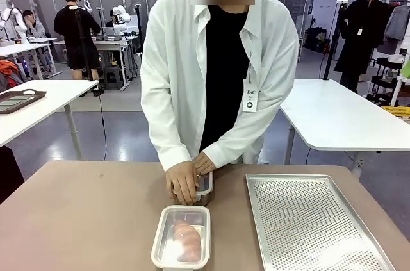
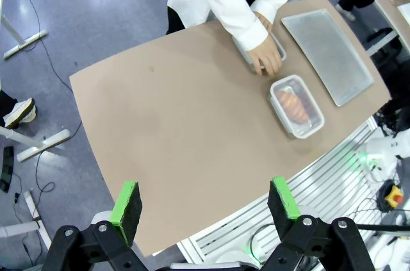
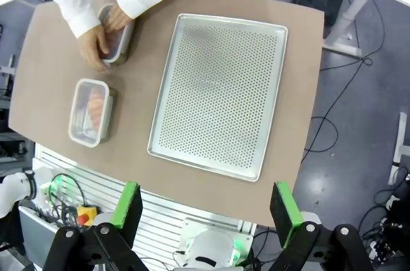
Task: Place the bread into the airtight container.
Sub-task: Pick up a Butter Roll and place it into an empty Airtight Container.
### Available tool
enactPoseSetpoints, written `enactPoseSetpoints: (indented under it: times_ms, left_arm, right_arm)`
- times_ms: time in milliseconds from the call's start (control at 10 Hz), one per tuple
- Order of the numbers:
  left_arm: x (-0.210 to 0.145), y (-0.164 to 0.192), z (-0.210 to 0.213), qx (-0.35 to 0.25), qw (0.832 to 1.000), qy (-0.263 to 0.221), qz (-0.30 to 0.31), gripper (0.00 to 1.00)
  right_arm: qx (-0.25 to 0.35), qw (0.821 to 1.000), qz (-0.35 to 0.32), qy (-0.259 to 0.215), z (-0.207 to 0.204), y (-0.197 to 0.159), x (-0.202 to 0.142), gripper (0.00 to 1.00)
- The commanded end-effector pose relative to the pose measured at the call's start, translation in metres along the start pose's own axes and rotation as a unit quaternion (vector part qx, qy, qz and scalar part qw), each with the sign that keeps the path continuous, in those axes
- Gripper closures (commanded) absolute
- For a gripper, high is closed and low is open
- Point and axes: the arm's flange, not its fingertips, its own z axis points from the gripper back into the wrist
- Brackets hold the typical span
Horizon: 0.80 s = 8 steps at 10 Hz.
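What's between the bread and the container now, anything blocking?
Nothing visible: the bread already lies inside the airtight container near the table's robot-side edge. The person's hands rest on a second container just beyond it. Both grippers, left and right, are open high above.

**Counter layout**

You've got the bread (image 1: 184, 240) inside the airtight container (image 1: 181, 238), near edge of the counter (image 1: 83, 220), approx. centre. Just behind it: a 2nd container (image 1: 204, 187) w/ the person's hands (image 1: 184, 181) on it. Tray (image 1: 314, 223) lies to the robot's right of both, apart from them.
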Motion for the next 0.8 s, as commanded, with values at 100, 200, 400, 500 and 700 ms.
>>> enactPoseSetpoints:
  times_ms: [100, 200, 400, 500, 700]
  left_arm:
    - [0.0, -0.001, 0.0003, -0.005, 1.0, -0.001, -0.007, 0.0]
    - [0.0, -0.001, 0.0003, -0.005, 1.0, -0.001, -0.007, 0.0]
    - [0.0, -0.001, 0.0003, -0.005, 1.0, -0.001, -0.007, 0.0]
    - [0.0, -0.001, 0.0003, -0.005, 1.0, -0.001, -0.007, 0.0]
    - [0.0, -0.001, 0.0003, -0.005, 1.0, -0.001, -0.007, 0.0]
  right_arm:
    - [0.001, 1.0, -0.002, 0.0, 0.0021, -0.0008, 0.0006, 0.0]
    - [0.001, 1.0, -0.002, 0.0, 0.0021, -0.0008, 0.0006, 0.0]
    - [0.001, 1.0, -0.002, 0.0, 0.0021, -0.0008, 0.0006, 0.0]
    - [0.001, 1.0, -0.002, 0.0, 0.0021, -0.0008, 0.0006, 0.0]
    - [0.001, 1.0, -0.002, 0.0, 0.0021, -0.0008, 0.0006, 0.0]
